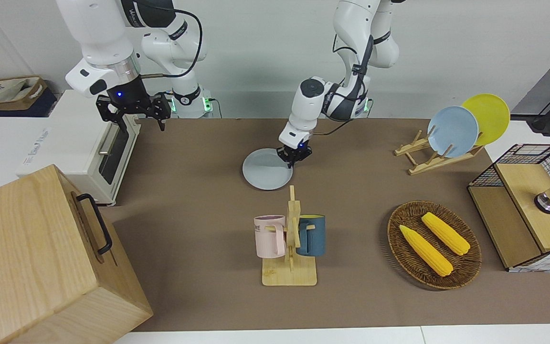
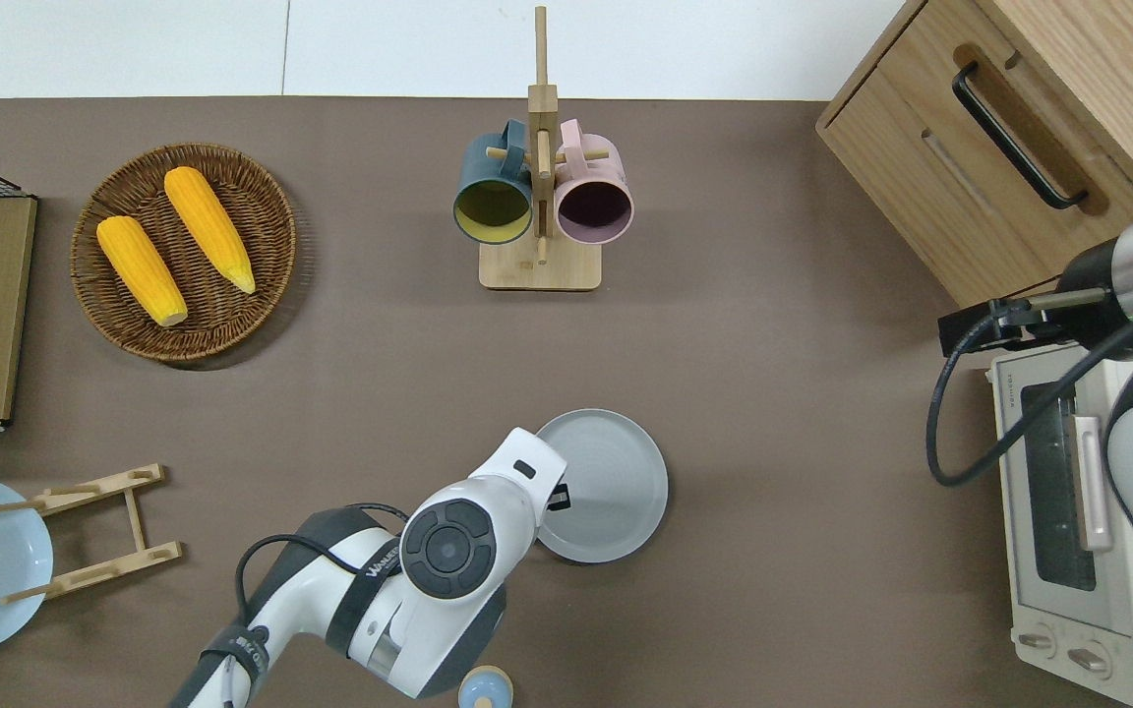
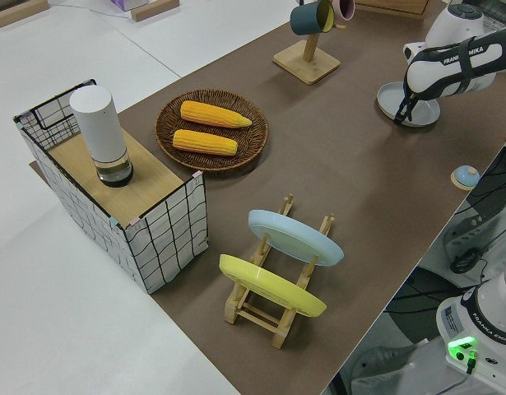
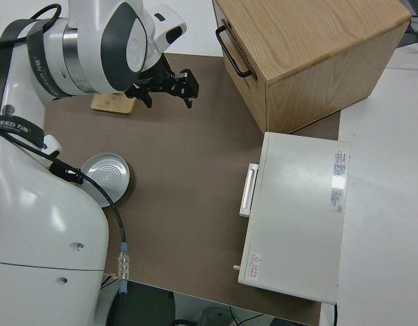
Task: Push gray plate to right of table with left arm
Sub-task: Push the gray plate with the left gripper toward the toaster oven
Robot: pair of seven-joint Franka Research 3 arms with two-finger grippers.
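The gray plate (image 1: pixel 265 170) lies flat on the brown table (image 1: pixel 198 191), about mid-table and nearer to the robots than the mug stand. It also shows in the overhead view (image 2: pixel 616 487) and the left side view (image 3: pixel 417 100). My left gripper (image 1: pixel 294 158) is shut and low. Its tips sit inside the plate's rim on the side toward the left arm's end, as the overhead view (image 2: pixel 559 499) shows. The right arm is parked, its gripper (image 1: pixel 142 124) open and empty.
A mug stand (image 1: pixel 290 248) with a pink and a blue mug stands farther from the robots than the plate. A wicker basket (image 1: pixel 466 267) holds two corn cobs. There are also a plate rack (image 1: pixel 423 160), a toaster oven (image 1: pixel 89 143), a wooden cabinet (image 1: pixel 41 258) and a small bell (image 2: pixel 485 688).
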